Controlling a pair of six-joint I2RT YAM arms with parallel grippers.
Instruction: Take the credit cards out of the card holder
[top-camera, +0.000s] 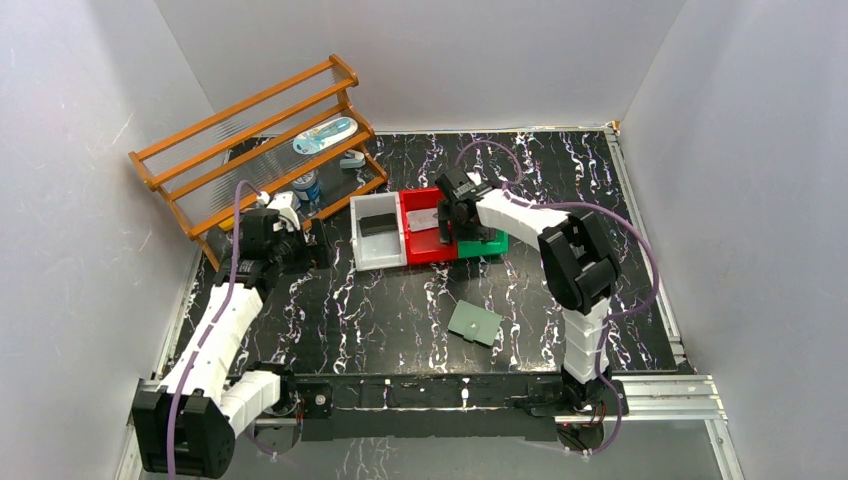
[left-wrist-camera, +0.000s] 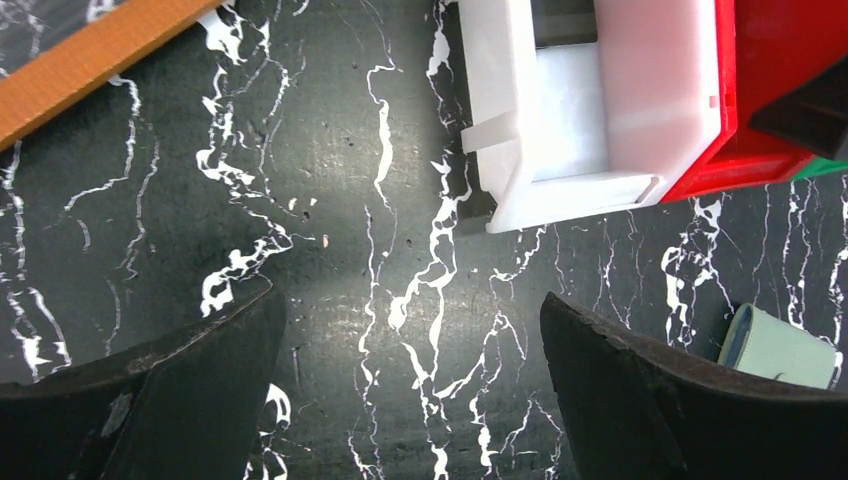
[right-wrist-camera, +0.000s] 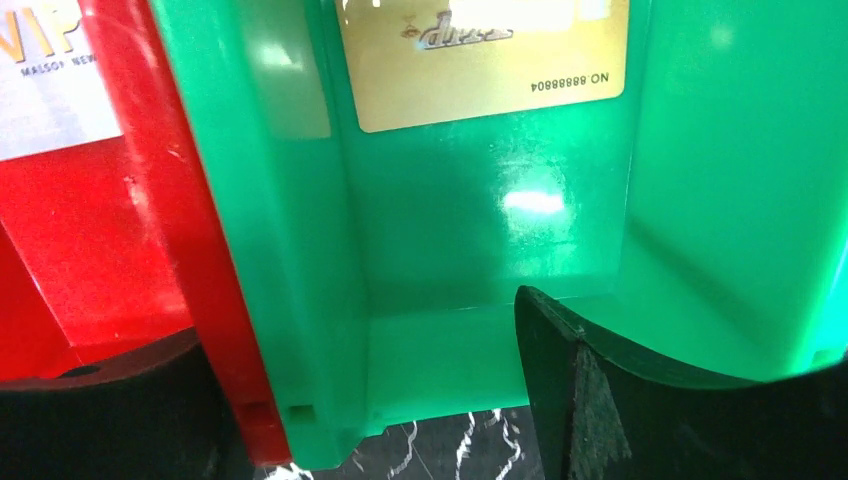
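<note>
The grey-green card holder (top-camera: 474, 322) lies flat on the table, front centre, with no gripper near it; its edge also shows in the left wrist view (left-wrist-camera: 778, 347). A dark credit card (top-camera: 378, 224) lies in the white bin (top-camera: 364, 252). A pale VIP card (right-wrist-camera: 48, 85) lies in the red bin (right-wrist-camera: 90, 260). A gold card (right-wrist-camera: 485, 65) lies in the green bin (right-wrist-camera: 270, 200). My right gripper (right-wrist-camera: 370, 405) is open and empty, astride the wall between the red and green bins. My left gripper (left-wrist-camera: 410, 390) is open and empty above bare table, left of the white bin (left-wrist-camera: 505, 150).
The three bins stand side by side at mid table. A wooden rack (top-camera: 240, 120) with a few small items stands at the back left, close behind my left gripper (top-camera: 305, 243). Grey walls close in the table on three sides.
</note>
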